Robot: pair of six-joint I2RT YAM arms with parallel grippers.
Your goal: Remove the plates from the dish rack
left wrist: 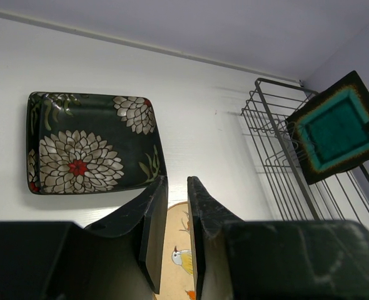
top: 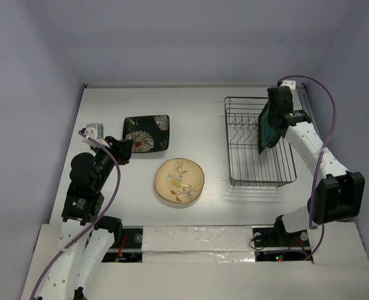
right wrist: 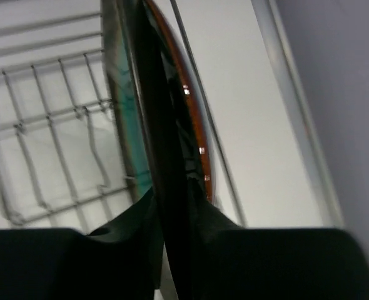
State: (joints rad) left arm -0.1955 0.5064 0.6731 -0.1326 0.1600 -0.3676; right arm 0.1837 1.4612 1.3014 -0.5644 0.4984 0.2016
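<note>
At upper right of the overhead view, your right gripper point(right wrist: 172, 197) clamps the dark square teal-centred plate point(left wrist: 338, 128) on edge over the dark wire dish rack point(top: 247, 169). Raise it straight, clear of the wires, before swinging left; your left gripper point(left wrist: 177, 184) hangs slightly apart, empty.

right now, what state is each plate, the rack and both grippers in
black flowered plate, lying flat on the table, out of the rack
cream round plate, lying flat on the table, out of the rack
teal-centre plate, on edge at the dish rack, gripped
dish rack, another plate showing in it
left gripper, jaws slightly apart, holding nothing
right gripper, closed on the teal-centre plate's edge
</note>
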